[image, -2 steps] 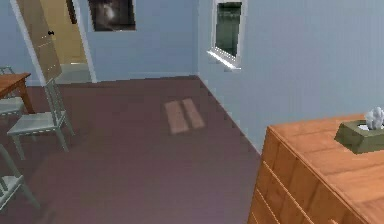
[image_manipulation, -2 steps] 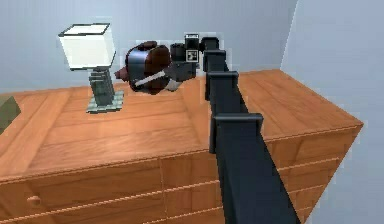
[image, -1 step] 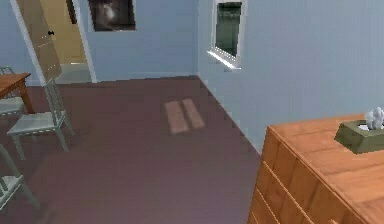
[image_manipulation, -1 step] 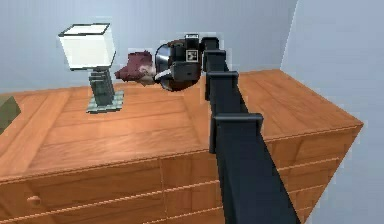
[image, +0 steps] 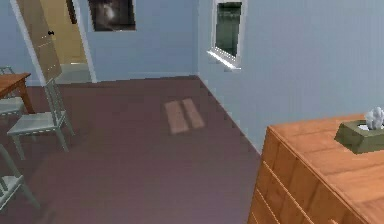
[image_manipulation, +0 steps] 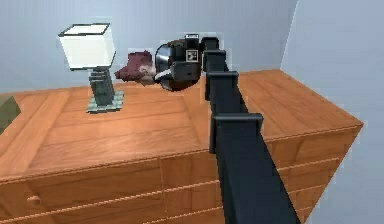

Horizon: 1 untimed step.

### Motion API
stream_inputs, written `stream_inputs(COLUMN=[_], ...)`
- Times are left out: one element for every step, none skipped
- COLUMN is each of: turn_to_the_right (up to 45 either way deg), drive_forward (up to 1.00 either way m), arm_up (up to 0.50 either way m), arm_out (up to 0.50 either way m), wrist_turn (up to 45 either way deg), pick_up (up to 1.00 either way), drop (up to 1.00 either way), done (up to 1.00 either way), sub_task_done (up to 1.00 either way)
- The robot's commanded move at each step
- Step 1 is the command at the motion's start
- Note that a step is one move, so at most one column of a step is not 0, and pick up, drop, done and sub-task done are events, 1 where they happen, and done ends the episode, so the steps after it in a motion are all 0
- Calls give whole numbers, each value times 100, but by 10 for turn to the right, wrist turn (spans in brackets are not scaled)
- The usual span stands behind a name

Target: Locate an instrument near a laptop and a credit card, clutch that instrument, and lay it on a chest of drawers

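Observation:
My arm (image_manipulation: 235,130) reaches out over the wooden chest of drawers (image_manipulation: 150,130) in the arm side view. At its far end, just left of the white marker squares, the gripper (image_manipulation: 142,72) holds a small dark red-brown thing (image_manipulation: 130,71). That thing hangs above the back of the chest's top, clear of the wood, with the blue wall behind it. Its shape is too small to name. The same chest of drawers (image: 310,165) fills the forward view's bottom right corner.
A table lamp (image_manipulation: 90,62) with a white shade stands on the chest, just left of the gripper. A green tissue box (image: 362,133) sits on the chest's top. Chairs (image: 40,118) and a table stand at the forward view's left, with a doorway (image: 68,40) beyond. A window (image: 228,30) is in the right wall.

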Motion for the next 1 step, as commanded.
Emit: stream_inputs(turn_to_the_right=[0], drive_forward=[0], arm_up=[0], arm_out=[0], wrist_turn=[0], pick_up=[0], drop=[100], done=[0], sub_task_done=[0])
